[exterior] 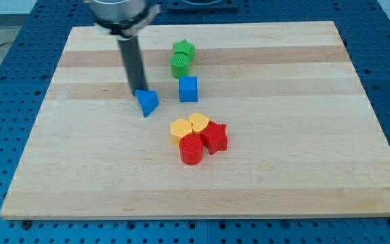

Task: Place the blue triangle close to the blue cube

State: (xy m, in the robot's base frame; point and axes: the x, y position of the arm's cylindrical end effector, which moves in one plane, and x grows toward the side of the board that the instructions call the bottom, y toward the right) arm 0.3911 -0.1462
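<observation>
The blue triangle (147,102) lies on the wooden board left of the board's middle. The blue cube (188,89) stands a short way to its right, with a gap between them. My tip (139,91) is at the triangle's upper left edge, touching or almost touching it. The rod rises from there toward the view's top.
A green star (183,49) and a green cylinder (181,65) stand just above the blue cube. Below it sits a tight cluster: a yellow hexagon (180,129), a yellow heart (199,123), a red star (214,137) and a red cylinder (191,150).
</observation>
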